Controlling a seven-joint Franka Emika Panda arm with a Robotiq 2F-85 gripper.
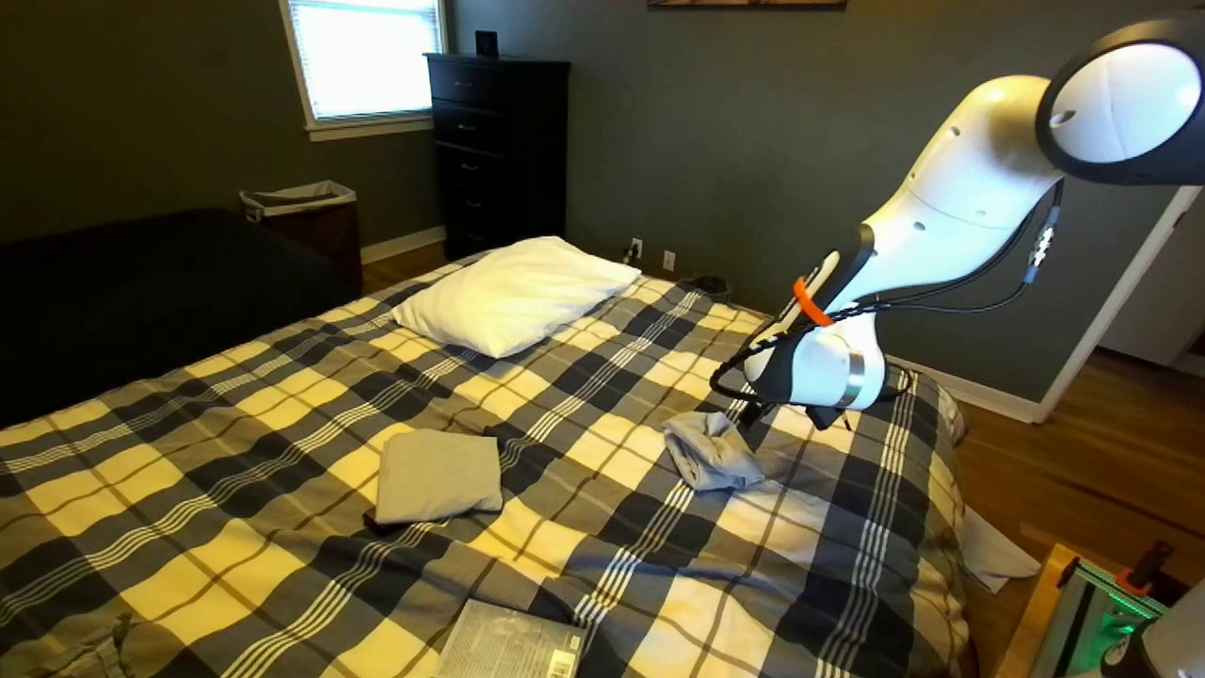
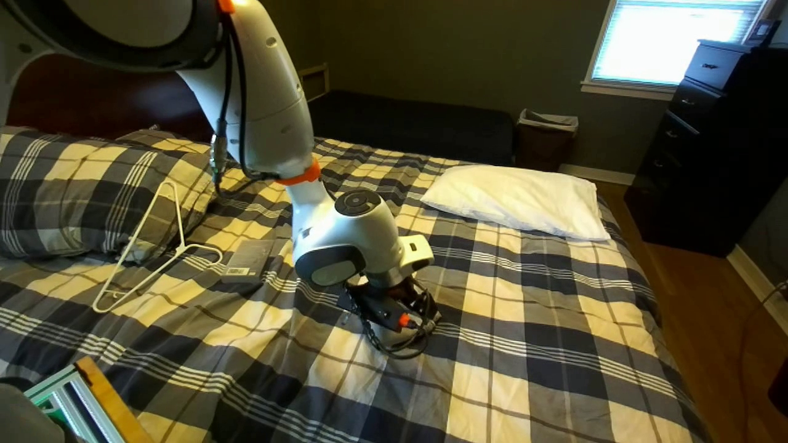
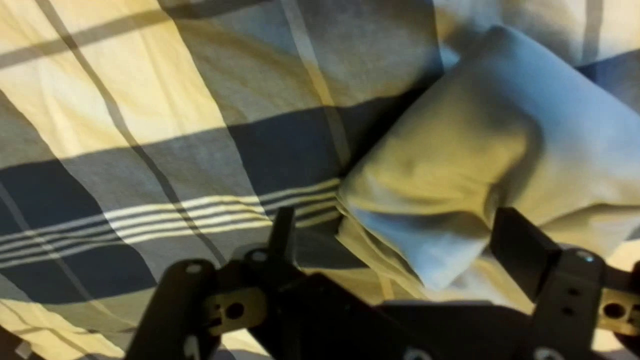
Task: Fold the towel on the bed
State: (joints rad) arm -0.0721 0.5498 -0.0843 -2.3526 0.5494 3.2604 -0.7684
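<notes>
1. Arm [image 1: 979, 188]: extended over bed [image 1: 828, 546], end pointing down.
2. Gripper [image 3: 395, 222]: fingers spread, near towel [image 1: 711, 454] on bed; contact unclear.
3. Count: one towel, one white pillow [image 1: 518, 294], one flat cloth [image 1: 440, 476], one hanger [image 2: 181, 249].

"Please, which colour is the arm [image 1: 979, 202]?"

"It is white, glossy and rounded in both exterior views, with small round holes [image 1: 918, 226]; a broad black ring [image 1: 1177, 168] surrounds a white cap [image 1: 1116, 99]."

"Are there also other colours?"

"Yes, an orange band [image 1: 811, 303] and, lower, a silvery collar [image 1: 855, 379]. Black cables [image 2: 242, 111] run outside of it and have a metallic connector [image 1: 1042, 247]."

"And the gripper [image 3: 395, 215]?"

"In the wrist view it is black, with 2 dark fingers [image 3: 522, 255], round screw heads [image 3: 194, 268] and 2 brass-coloured plates [image 3: 255, 305], each having a dark hole [image 3: 235, 310]."
</notes>
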